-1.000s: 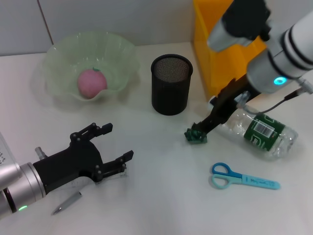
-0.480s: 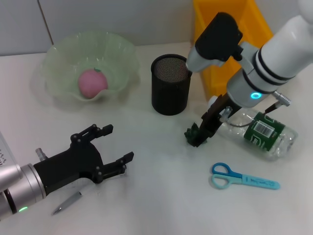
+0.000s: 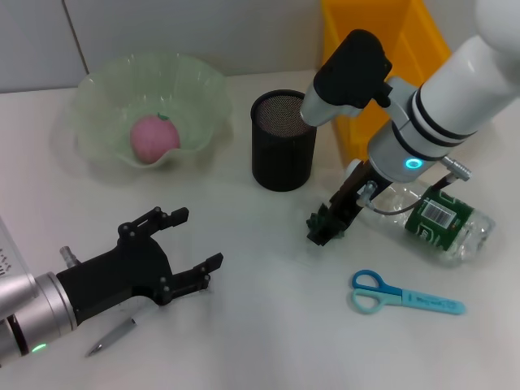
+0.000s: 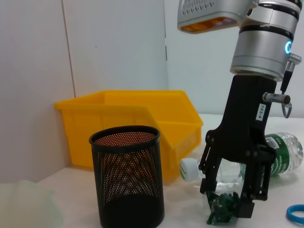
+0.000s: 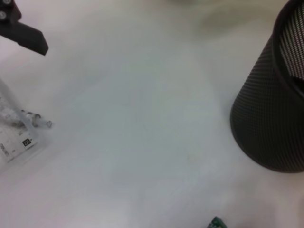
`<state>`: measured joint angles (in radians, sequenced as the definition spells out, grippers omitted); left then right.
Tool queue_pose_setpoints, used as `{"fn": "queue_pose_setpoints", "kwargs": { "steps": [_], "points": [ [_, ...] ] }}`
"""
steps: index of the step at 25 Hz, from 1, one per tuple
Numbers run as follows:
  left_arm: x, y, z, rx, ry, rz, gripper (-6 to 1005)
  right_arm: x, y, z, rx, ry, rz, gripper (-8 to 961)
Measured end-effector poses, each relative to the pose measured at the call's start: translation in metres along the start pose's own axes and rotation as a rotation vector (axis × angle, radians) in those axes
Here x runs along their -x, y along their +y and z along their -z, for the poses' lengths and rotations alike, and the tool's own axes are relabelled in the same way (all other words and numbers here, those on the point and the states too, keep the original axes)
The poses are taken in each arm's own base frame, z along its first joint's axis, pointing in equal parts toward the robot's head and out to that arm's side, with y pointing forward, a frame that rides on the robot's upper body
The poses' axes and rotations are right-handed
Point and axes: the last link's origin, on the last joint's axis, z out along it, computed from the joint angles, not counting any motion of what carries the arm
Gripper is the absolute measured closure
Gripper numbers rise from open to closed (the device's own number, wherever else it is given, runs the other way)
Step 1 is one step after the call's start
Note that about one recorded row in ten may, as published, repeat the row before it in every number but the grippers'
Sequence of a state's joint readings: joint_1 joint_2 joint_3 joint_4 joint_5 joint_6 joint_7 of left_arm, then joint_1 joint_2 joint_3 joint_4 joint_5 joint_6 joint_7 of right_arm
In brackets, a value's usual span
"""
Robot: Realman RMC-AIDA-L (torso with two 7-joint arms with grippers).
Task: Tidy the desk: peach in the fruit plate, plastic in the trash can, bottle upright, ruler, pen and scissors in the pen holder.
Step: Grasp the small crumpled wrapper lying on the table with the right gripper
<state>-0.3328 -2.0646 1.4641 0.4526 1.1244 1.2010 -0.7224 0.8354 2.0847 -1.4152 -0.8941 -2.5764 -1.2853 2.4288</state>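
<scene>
A green plastic scrap point(image 3: 318, 220) lies on the desk, and my right gripper point(image 3: 327, 226) stands over it, open, with a finger on each side; the left wrist view shows the scrap point(image 4: 222, 210) between its fingers point(image 4: 247, 207). The peach point(image 3: 153, 136) sits in the green fruit plate point(image 3: 97, 97). The bottle point(image 3: 431, 216) lies on its side. The blue scissors point(image 3: 404, 297) lie in front of the bottle. A pen point(image 3: 112, 335) and a clear ruler point(image 5: 16, 138) lie by my open left gripper point(image 3: 199, 237). The black mesh pen holder point(image 3: 283, 140) stands mid-desk.
The yellow trash bin point(image 3: 382, 57) stands at the back right, behind the right arm. The left arm rests low at the front left of the desk. Open desk surface lies between the two grippers.
My right arm has swung and turned over the desk while its gripper came down to the green plastic scrap, which has hardly moved. The left arm has hardly moved.
</scene>
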Motion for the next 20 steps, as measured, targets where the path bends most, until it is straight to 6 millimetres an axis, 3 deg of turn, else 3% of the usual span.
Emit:
{"fn": "queue_pose_setpoints", "kwargs": {
  "steps": [5,10,20],
  "points": [
    [0.0,0.0,0.0,0.0,0.0,0.0,159,0.0024,0.0006,-0.0049,0.005,0.012,-0.002,264],
    [-0.0003,-0.0003,-0.0003,0.0,0.001,-0.001,159,0.0035,0.0014,-0.0046,0.008,0.011,-0.002,449],
    [-0.0004,-0.0003,-0.0004,0.0,0.001,-0.001,158,0.0046,0.0025,0.0038,0.012,-0.007,-0.017,503]
  ]
}}
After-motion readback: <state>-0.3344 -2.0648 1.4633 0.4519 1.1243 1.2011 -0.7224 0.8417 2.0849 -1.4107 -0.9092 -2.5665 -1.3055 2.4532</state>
